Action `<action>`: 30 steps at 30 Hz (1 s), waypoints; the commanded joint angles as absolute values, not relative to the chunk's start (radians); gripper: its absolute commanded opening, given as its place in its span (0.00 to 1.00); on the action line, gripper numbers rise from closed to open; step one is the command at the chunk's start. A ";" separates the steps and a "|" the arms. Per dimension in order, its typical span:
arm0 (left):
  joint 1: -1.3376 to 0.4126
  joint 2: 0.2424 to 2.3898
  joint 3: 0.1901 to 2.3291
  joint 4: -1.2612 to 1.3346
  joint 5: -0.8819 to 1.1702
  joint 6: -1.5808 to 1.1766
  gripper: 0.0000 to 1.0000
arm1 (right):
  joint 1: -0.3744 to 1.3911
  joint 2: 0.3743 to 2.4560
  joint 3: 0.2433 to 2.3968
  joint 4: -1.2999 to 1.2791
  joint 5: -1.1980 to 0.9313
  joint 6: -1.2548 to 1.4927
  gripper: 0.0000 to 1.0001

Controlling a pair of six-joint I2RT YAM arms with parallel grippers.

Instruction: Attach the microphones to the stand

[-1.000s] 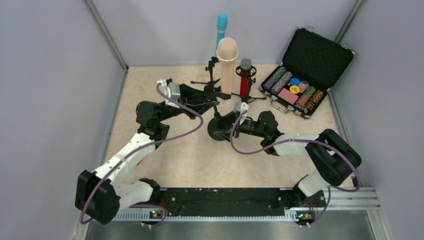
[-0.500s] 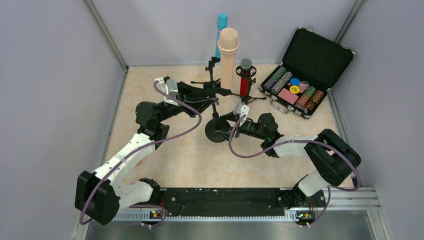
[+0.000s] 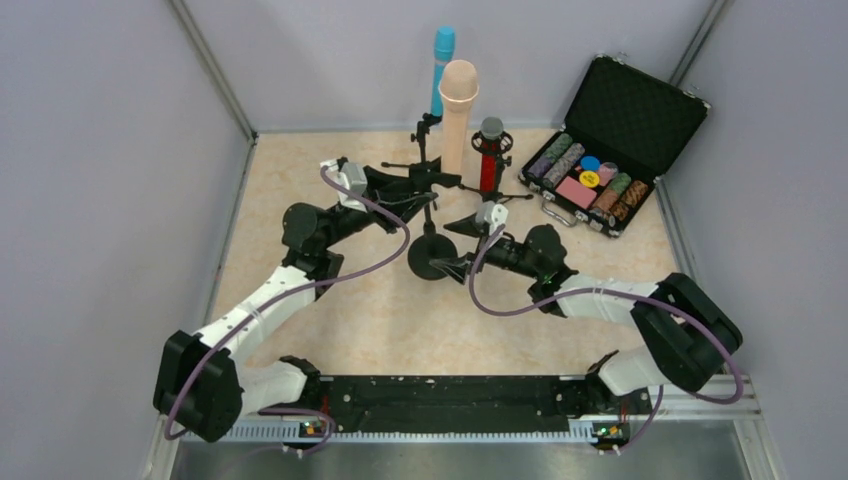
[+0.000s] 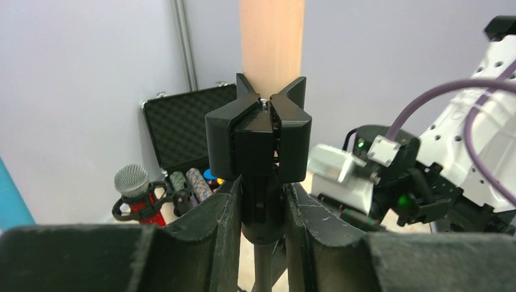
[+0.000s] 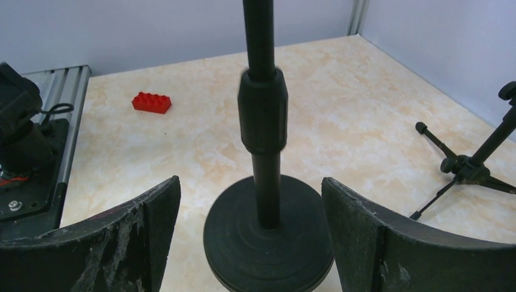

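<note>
The pale peach microphone (image 3: 458, 110) stands in the black clip (image 4: 258, 137) of a stand with a round base (image 3: 432, 258). My left gripper (image 3: 430, 186) is shut on the clip's neck just under the microphone (image 4: 271, 42); its fingers (image 4: 222, 213) press both sides. My right gripper (image 3: 457, 262) is open low at the base (image 5: 268, 243), one jaw on each side of the pole (image 5: 261, 109), not touching. The teal-blue microphone (image 3: 441, 60) stands on a tripod stand behind. The glittery red microphone (image 3: 489, 160) sits in a black shock mount; it also shows in the left wrist view (image 4: 135, 188).
An open black case of poker chips (image 3: 600, 150) lies at the back right. Tripod legs (image 5: 468, 167) spread on the table behind the round base. A red toy brick (image 5: 151, 103) lies on the table towards the left arm's base.
The stand with the peach microphone has tilted more to the right. My right gripper has opened wider and risen a little, its arm shifting right. My left gripper stays on the clip.
</note>
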State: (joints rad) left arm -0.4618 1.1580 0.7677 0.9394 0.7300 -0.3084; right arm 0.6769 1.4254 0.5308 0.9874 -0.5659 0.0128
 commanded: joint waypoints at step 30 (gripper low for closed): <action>-0.372 1.385 0.589 1.386 0.616 -0.247 0.00 | 0.529 1.295 0.404 1.143 -0.598 0.197 0.86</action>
State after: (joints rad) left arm -0.3790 1.3842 0.5987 1.1782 0.6342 -0.2687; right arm 0.5400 1.3117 0.4042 1.0786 -0.5953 0.1879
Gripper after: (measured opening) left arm 0.312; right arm 0.853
